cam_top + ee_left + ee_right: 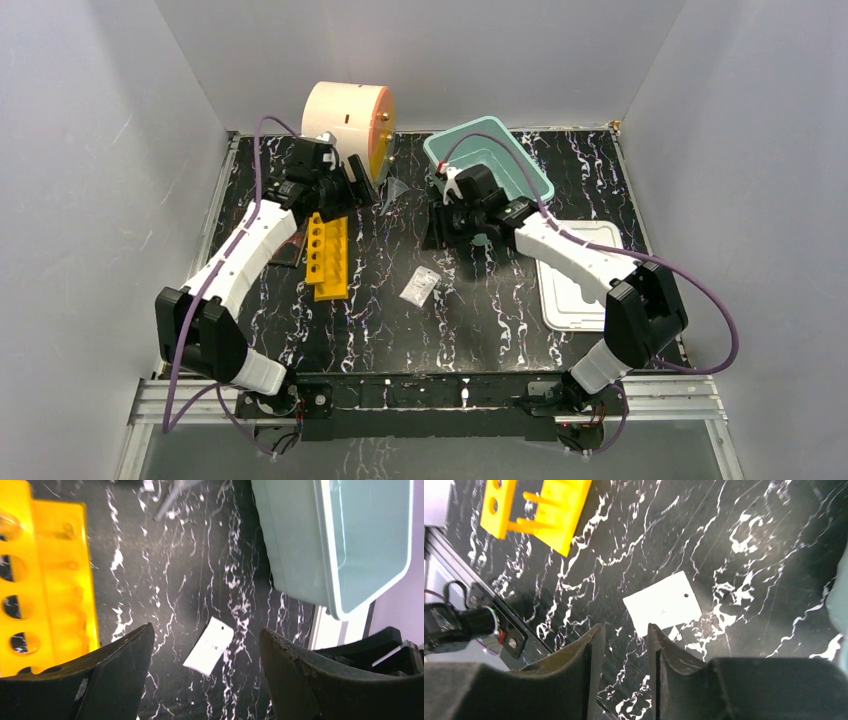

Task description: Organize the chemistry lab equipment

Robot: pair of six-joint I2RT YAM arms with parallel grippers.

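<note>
Twice over, hovering above the black marbled table [480, 330]. Holding the left jaws spread wide and gripping nothing, at the far left near the cream drum [350, 122] and over the far end of the yellow tube rack [328, 258]. Holding the right jaws parted only narrowly, gripping nothing, toward the table's middle and just beside the near wall of the teal bin [500, 160]. Looking down past both pairs of jaws onto a small white tag [663, 605] lying flat, apart from the rack, with bare table around all its edges. Showing the glass funnel [392, 192] resting between drum and bin toward the far edge. Showing a broad bare stretch between the rack and the white lid [575, 290], the lid lying along the right edge.
</note>
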